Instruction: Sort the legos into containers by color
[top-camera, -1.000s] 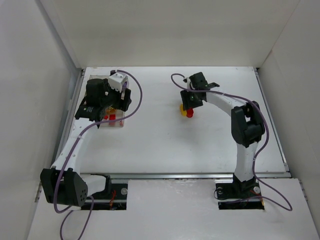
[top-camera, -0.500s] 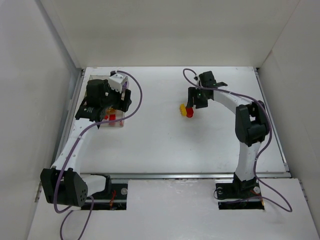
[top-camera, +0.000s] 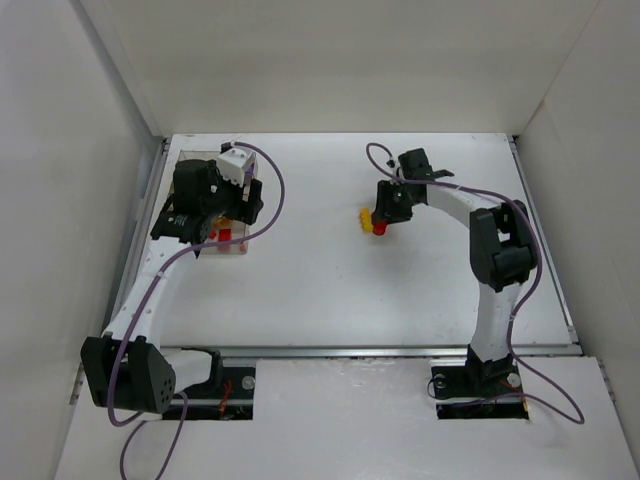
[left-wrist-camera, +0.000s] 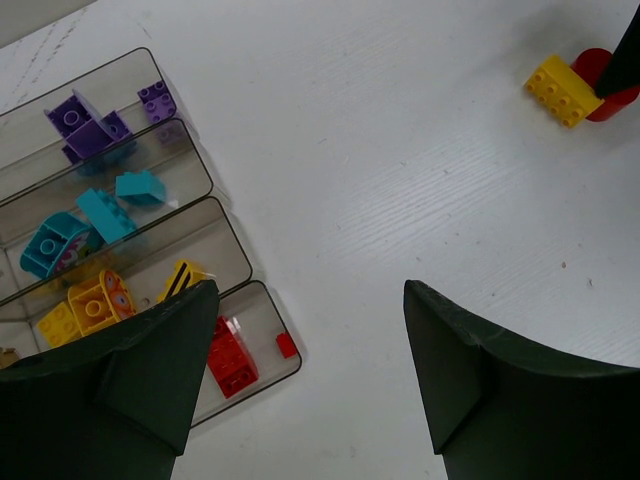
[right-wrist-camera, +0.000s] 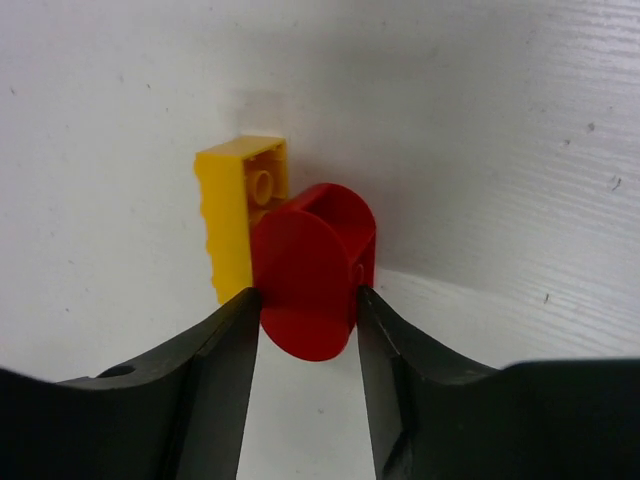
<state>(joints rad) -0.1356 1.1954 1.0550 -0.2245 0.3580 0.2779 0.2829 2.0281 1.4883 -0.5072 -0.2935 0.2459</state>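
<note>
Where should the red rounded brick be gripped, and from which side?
Grip the red brick across its two straight sides, coming from its rounded end, probably: the yellow brick blocks the far left, and the curve offers no flat face.

A red rounded brick (right-wrist-camera: 310, 275) and a yellow brick (right-wrist-camera: 240, 200) are pictured against the white table (right-wrist-camera: 500, 120). In the smoky clear tray (left-wrist-camera: 120, 75), purple bricks (left-wrist-camera: 88, 130), cyan bricks (left-wrist-camera: 105, 215), yellow-orange bricks (left-wrist-camera: 85, 305), a black-and-yellow striped piece (left-wrist-camera: 182, 275) and red bricks (left-wrist-camera: 232, 358) are seen.
</note>
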